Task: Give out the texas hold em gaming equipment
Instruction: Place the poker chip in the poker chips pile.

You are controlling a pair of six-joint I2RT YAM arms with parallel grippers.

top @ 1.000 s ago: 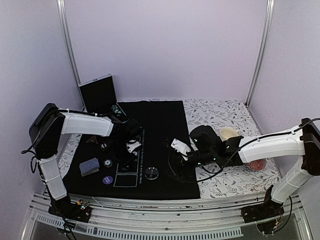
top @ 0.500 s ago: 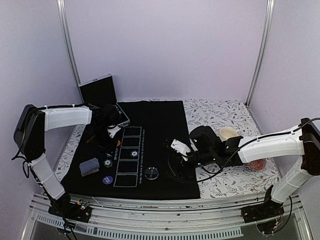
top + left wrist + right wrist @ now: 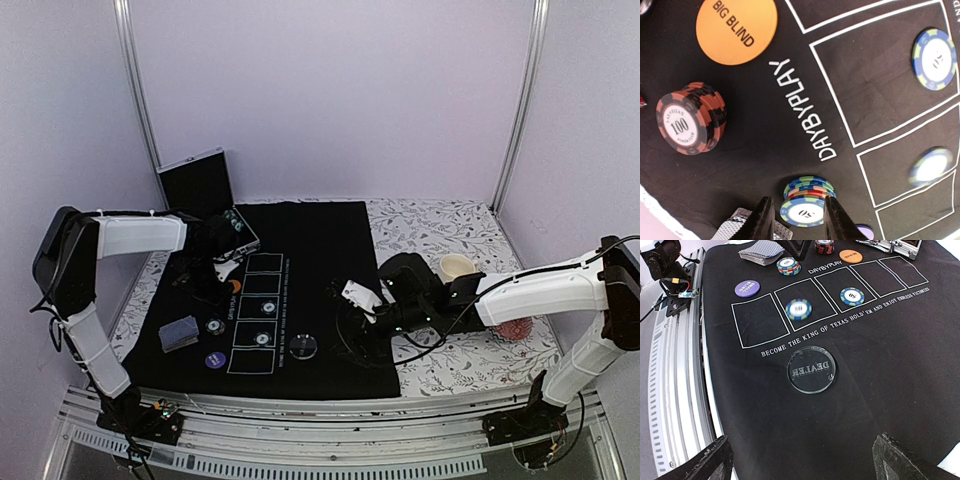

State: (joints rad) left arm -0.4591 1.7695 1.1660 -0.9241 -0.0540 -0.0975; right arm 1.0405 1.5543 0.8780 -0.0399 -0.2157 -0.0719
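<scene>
**Texas hold 'em set, as laid out**

- Black felt mat [image 3: 320, 240], printed with a row of five white card boxes, was recorded at the centre of the overhead view.
- One blue-green chip [image 3: 798, 309] was noted still moving in the second box from the left of the right wrist view. A sister chip [image 3: 852, 296] lay in the third box.
- Clear DEALER disc [image 3: 810, 369] was seen at mid-frame, below the printed slogan and apart from the chips.
- Purple SMALL BLIND disc [image 3: 747, 288] was logged at upper left, just outside the first box.
- Blue-green chip stack [image 3: 806, 201] was found at the bottom centre of the left wrist view, with the card deck [image 3: 735, 229], lattice backs up, near it at lower left.
- Red-black chip stack [image 3: 689, 125], marked 100, stood at the left edge. The orange BIG BLIND disc [image 3: 736, 31] lay at upper left.
- Left gripper [image 3: 799, 210] was recorded released above the mat, its jaws partly apart and framing the blue-green stack without touching it.
- Right gripper [image 3: 801, 440] was recorded released, its jaws spread wide over bare felt.
- An open metal case [image 3: 200, 185] stood at the mat's upper left corner.
- A cream cup [image 3: 456, 266] and a reddish dish [image 3: 512, 330] sat on the floral cloth [image 3: 450, 230] at right.
</scene>
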